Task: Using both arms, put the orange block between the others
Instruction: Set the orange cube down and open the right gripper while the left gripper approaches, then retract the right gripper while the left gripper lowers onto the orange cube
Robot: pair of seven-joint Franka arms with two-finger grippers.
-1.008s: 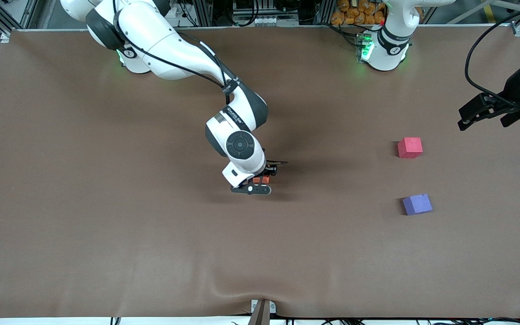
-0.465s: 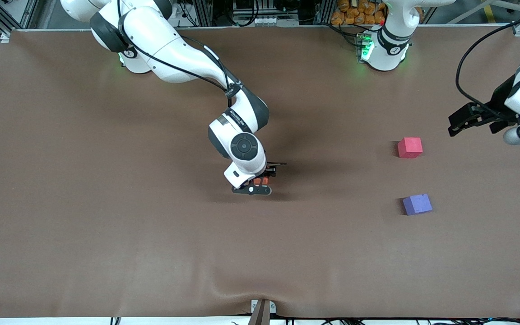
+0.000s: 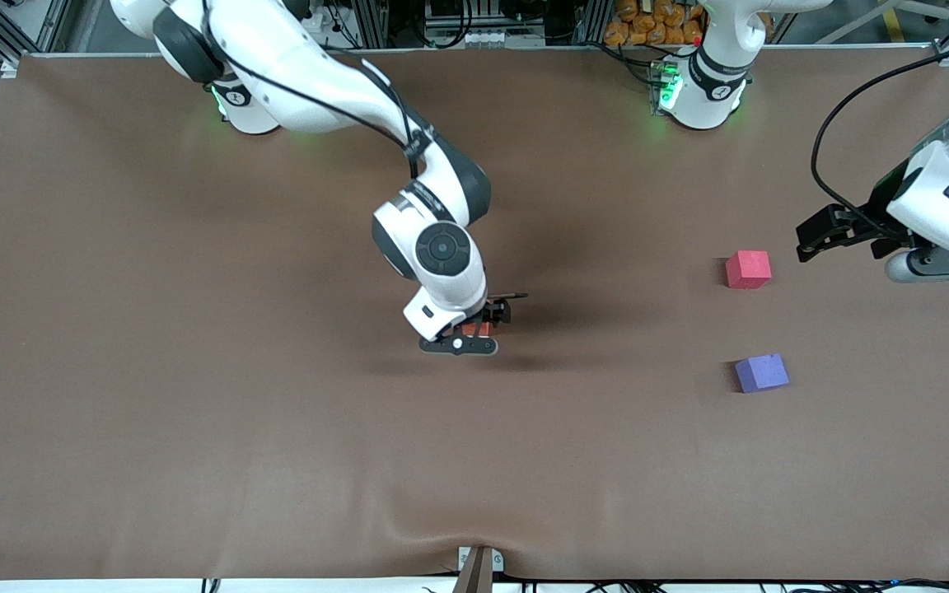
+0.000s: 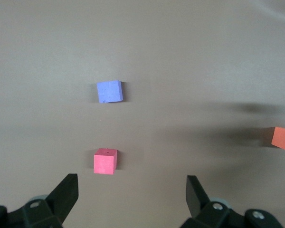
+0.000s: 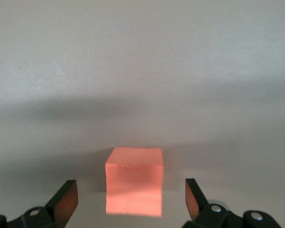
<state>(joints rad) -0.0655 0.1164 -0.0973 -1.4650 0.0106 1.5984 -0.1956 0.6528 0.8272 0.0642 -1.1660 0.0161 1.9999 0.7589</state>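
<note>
The small bright orange foam cube (image 5: 134,181) sits on the brown table cover (image 3: 194,371), near the middle. The right gripper (image 3: 474,329) is just over it, with its fingers (image 5: 66,197) spread wide on each side and not touching. A pinkish-red foam cube (image 3: 748,268) and a purple-blue foam cube (image 3: 761,372) lie well apart from it, toward the left arm's end. The left gripper (image 4: 130,194) hangs open near the pinkish-red one.
</note>
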